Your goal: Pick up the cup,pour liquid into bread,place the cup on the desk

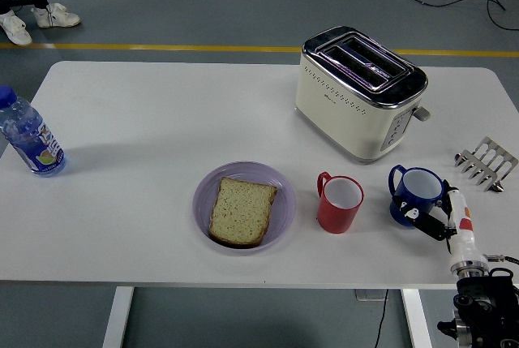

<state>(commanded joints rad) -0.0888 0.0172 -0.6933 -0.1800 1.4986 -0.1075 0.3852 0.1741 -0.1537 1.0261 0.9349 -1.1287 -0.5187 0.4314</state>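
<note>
A white surface (162, 121) carries a blue cup (416, 195) near its front right corner, where the robot's right hand (442, 218) reaches up from the front edge and its fingers (427, 222) press against the cup's near side, though whether they actually grip it cannot be told. Just left of the blue cup stands a red cup (339, 202), and left of that, near the middle of the front edge, a slice of bread (242, 211) lies on a lilac plate (280, 190). A cream toaster (358, 92) sits toward the back right, a small metal rack (486, 163) lies at the right edge, and a blue water bottle (28, 135) stands at the left edge.
</note>
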